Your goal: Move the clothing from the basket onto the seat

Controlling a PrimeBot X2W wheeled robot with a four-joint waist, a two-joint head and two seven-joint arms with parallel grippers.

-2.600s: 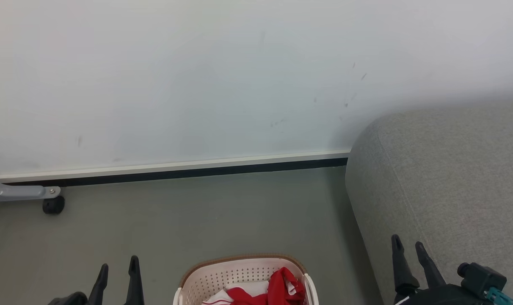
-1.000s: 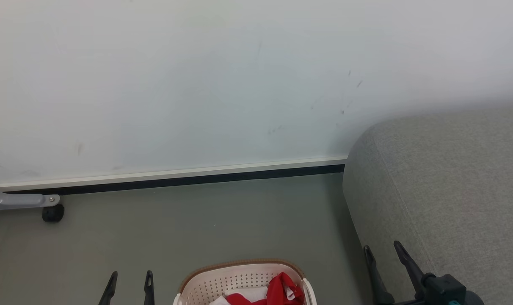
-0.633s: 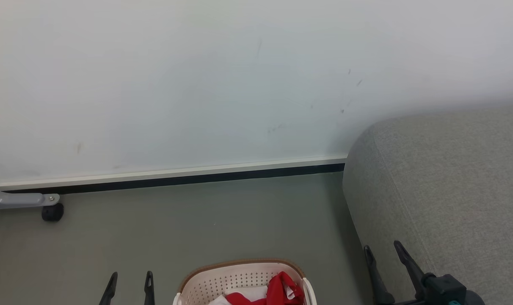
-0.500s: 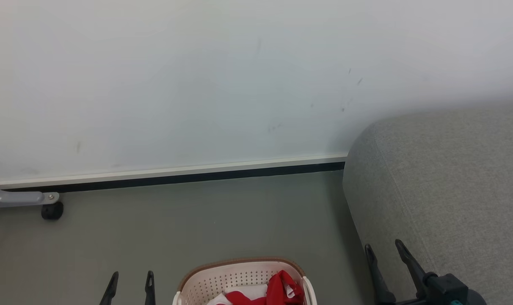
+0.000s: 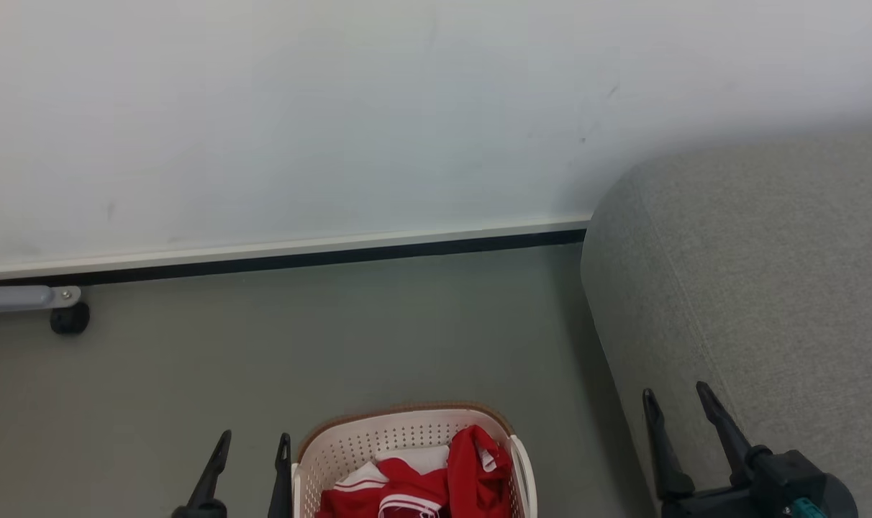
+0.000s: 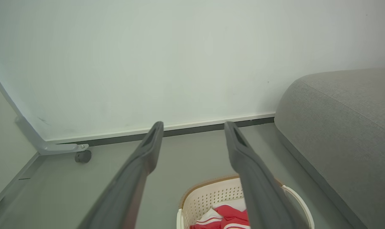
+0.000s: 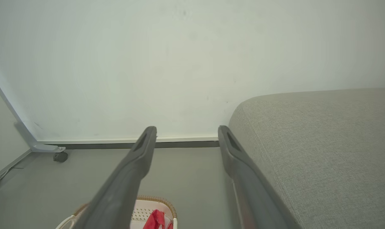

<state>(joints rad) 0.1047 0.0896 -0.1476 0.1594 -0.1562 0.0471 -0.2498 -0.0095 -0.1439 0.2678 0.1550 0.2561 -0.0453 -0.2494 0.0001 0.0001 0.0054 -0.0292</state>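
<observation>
White wall (image 5: 335, 108), grey floor (image 5: 335, 338) in head view. Basket (image 5: 378, 447) at bottom centre holds red clothing (image 5: 472, 471); sofa (image 5: 767, 288) at right. Left gripper (image 5: 255, 434) just beside basket, fingers apart, empty. Right gripper (image 5: 675, 388) near sofa edge, fingers apart, empty. Left wrist view: clothing in basket behind right finger. Right wrist view: basket lower left, sofa right.

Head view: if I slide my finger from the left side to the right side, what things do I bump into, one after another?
Black wheel → left gripper → basket → right gripper
</observation>
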